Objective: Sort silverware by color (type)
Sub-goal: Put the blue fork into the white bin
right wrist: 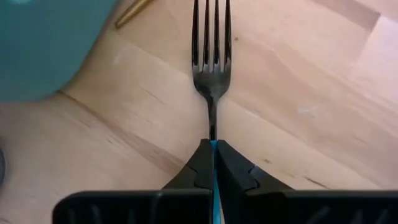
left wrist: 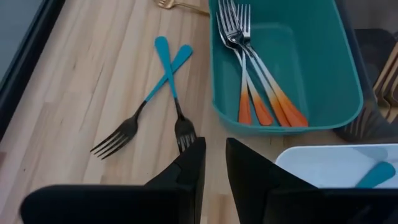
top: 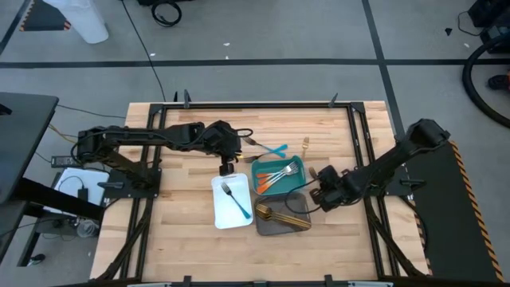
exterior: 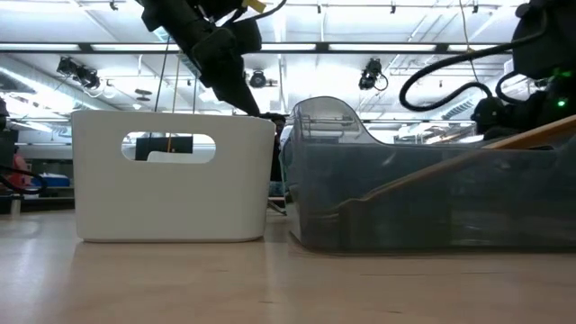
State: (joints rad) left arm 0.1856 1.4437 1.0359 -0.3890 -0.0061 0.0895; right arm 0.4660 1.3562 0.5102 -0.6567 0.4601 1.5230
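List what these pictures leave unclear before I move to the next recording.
- Right tool: shut on a fork; its handle is hidden between the fingers, only a blue sliver shows.
- White tray, low view: walls hide its contents.
- Gold pieces in the grey tray, high view: too small to count.
- Gold utensil, left wrist view: cut off by the edge.

Three trays sit grouped at the table's [top: 183, 239] centre; the far tray [top: 298, 163] holds several forks [top: 275, 177]; the near-left tray [top: 219, 214] holds one fork [top: 237, 201]; the near-right tray [top: 301, 201] holds utensils [top: 280, 215]; two crossed forks [top: 267, 151] lie on the table just left of the far tray; another utensil [top: 305, 143] lies beyond it; the left gripper [top: 228, 167] hangs left of the far tray; the right gripper [top: 316, 185], to its right, grips a fork [right wrist: 211, 74] over the table.
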